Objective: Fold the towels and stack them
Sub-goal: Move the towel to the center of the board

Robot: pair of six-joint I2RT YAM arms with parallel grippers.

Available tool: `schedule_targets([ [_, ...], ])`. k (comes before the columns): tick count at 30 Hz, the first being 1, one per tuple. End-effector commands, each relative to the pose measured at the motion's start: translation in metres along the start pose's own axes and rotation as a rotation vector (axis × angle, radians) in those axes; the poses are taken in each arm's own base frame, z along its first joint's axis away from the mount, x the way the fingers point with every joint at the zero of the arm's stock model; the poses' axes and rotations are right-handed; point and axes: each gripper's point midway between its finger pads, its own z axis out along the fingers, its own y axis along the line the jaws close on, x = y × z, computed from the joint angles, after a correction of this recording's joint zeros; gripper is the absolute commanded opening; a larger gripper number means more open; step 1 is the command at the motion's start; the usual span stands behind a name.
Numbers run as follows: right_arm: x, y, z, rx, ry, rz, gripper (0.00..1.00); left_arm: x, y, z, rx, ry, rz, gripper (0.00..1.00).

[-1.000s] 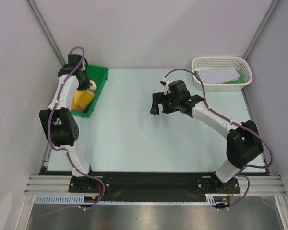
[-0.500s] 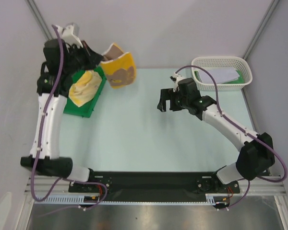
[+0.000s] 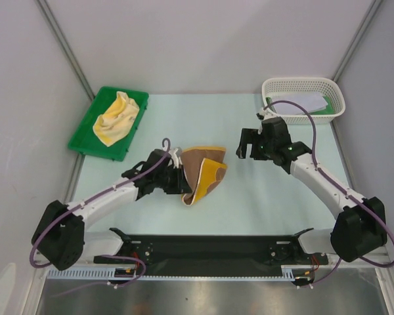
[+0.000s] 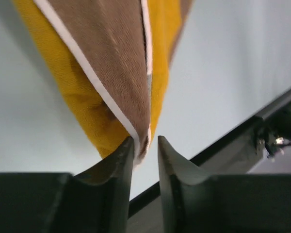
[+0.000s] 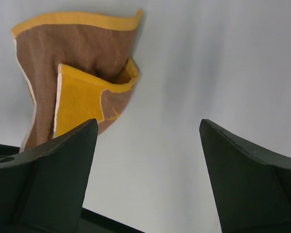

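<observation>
A yellow and brown towel (image 3: 205, 172) lies crumpled on the table near the front middle. My left gripper (image 3: 184, 181) is at its left edge. In the left wrist view the towel (image 4: 111, 63) has its white-edged corner between the fingers of the left gripper (image 4: 144, 141). The jaws stand slightly apart, and the cloth touches only the left finger. My right gripper (image 3: 247, 146) hovers wide open to the towel's right, holding nothing. In the right wrist view the towel (image 5: 72, 63) lies ahead and to the left of the right gripper (image 5: 148, 124). Another yellow towel (image 3: 117, 118) lies bunched in the green tray (image 3: 84, 141).
The white mesh basket (image 3: 302, 84) stands at the back right with a pale towel (image 3: 301, 104) and a green one (image 3: 329, 105) inside. The black base rail (image 3: 210, 246) runs along the near edge. Walls close in on both sides.
My left arm swung the yellow and brown towel from above the tray down onto the table's front middle, and its jaws have parted. My right arm drew back to the right.
</observation>
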Motion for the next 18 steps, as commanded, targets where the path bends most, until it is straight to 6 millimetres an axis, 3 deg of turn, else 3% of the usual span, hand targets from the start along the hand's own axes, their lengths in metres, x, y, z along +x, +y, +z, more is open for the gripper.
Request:
schedule_targets([
  [1,0.018,0.005,0.015,-0.052,0.056,-0.016,0.90,-0.046,0.004,-0.024,-0.097,-0.272,-0.048,0.34],
  [3,0.020,0.013,0.026,-0.109,0.060,-0.041,0.84,-0.067,0.012,-0.042,-0.182,-0.362,-0.025,0.42],
  [4,0.026,0.013,0.037,-0.124,0.078,-0.051,0.73,-0.074,0.012,-0.048,-0.200,-0.383,-0.008,0.44],
  [7,0.018,0.026,0.055,-0.193,0.077,-0.052,0.52,-0.106,-0.009,-0.056,-0.172,-0.428,0.107,0.50],
  [8,0.027,0.026,0.067,-0.198,0.128,-0.038,0.49,-0.114,-0.013,-0.054,-0.170,-0.428,0.159,0.50],
  [9,0.021,0.031,0.072,-0.217,0.128,-0.037,0.49,-0.130,-0.018,-0.046,-0.187,-0.415,0.174,0.50],
  [10,0.019,0.036,0.077,-0.234,0.129,-0.034,0.50,-0.134,-0.007,-0.044,-0.263,-0.397,0.174,0.49],
  [11,0.025,0.035,0.086,-0.235,0.156,-0.030,0.51,-0.154,-0.012,-0.049,-0.287,-0.421,0.183,0.49],
  [12,0.016,0.040,0.089,-0.245,0.143,-0.037,0.52,-0.156,0.008,-0.031,-0.350,-0.366,0.159,0.48],
  [15,0.013,0.043,0.107,-0.282,0.154,-0.084,0.56,-0.166,0.029,-0.021,-0.377,-0.319,0.094,0.47],
  [16,0.003,0.047,0.111,-0.302,0.143,-0.106,0.58,-0.165,0.032,-0.012,-0.353,-0.296,0.081,0.47],
  [18,0.003,0.047,0.121,-0.330,0.158,-0.154,0.62,-0.162,0.047,-0.008,-0.349,-0.282,0.062,0.48],
])
